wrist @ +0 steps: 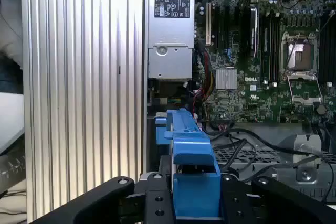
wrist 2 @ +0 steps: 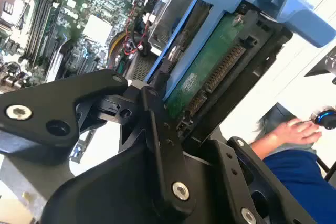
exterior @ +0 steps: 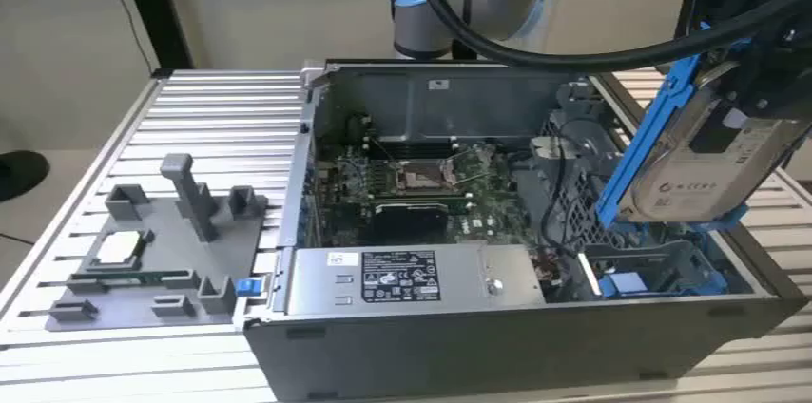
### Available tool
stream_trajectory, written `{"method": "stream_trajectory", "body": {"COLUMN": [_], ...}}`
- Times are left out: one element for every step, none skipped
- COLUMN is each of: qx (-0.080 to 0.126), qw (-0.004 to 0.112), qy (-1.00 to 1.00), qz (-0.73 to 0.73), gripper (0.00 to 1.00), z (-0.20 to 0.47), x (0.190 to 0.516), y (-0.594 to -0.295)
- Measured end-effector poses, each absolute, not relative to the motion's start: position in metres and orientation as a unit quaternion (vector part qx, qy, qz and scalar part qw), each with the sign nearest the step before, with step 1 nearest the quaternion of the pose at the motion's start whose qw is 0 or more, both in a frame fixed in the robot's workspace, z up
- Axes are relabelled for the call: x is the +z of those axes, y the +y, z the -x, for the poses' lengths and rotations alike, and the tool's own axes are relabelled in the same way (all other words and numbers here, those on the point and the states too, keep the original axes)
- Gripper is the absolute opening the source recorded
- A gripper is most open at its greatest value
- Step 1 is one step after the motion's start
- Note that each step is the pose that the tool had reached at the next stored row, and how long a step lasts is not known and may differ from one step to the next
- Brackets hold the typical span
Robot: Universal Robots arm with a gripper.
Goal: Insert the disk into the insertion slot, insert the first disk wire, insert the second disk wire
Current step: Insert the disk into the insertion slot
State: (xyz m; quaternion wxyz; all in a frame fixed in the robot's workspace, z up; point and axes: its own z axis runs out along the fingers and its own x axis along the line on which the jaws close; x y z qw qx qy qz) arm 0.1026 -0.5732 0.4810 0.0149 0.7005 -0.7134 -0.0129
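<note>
At the exterior view's left, one grey tray [exterior: 140,270] of small parts lies on the ribbed metal table [exterior: 190,99]. In the middle of that view stands one open computer case [exterior: 508,346]. It holds one green main board [exterior: 419,189] and, along its near wall, one silver power box [exterior: 406,279]. At the lower right, inside the same case, is the one slot [exterior: 660,275], lined with blue rails. Above it, at the upper right, the one gripper [exterior: 748,99] is clamped on the one disk [exterior: 698,165]. The disk hangs tilted, close to upright, with its white label facing outward and its blue frame running down one edge; it is over the slot, not in it. The second wrist view gives what the exterior view does not: the disk's green circuit side with its row of connector pins, the black fingers [wrist 2: 157,129] closed on the disk's end, and a person's hand [wrist 2: 294,132] off beyond the case. The first wrist view shows the disk edge-on as a blue frame between the gripper's black arms, with the table, the power box and the main board beyond it
</note>
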Motion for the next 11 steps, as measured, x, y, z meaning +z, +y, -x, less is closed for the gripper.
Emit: {"method": "stream_trajectory", "body": {"qx": [-0.013,-0.013,-0.013,-0.013,-0.013,-0.013,-0.013,-0.013,-0.013,-0.013,-0.013], "qw": [0.015,0.015,0.015,0.015,0.015,0.015,0.015,0.015,0.015,0.015,0.015], "qy": [-0.713,-0.713,-0.713,-0.713,-0.713,-0.713,-0.713,-0.713,-0.713,-0.713,-0.713], "qz": [-0.701,-0.701,-0.701,-0.701,-0.701,-0.701,-0.701,-0.701,-0.701,-0.701,-0.701], "gripper": [0.00,0.00,0.00,0.00,0.00,0.00,0.00,0.00,0.00,0.00,0.00], "z": [-0.1026,-0.1026,-0.1026,-0.1026,-0.1026,-0.1026,-0.1026,-0.1026,-0.1026,-0.1026,-0.1026], "x": [0.4810,0.4810,0.4810,0.4810,0.4808,0.4805,0.4802,0.4797,0.4790,0.4784,0.4779], "y": [-0.5732,-0.5732,-0.5732,-0.5733,-0.5732,-0.5732,-0.5732,-0.5732,-0.5732,-0.5732,-0.5732]}}
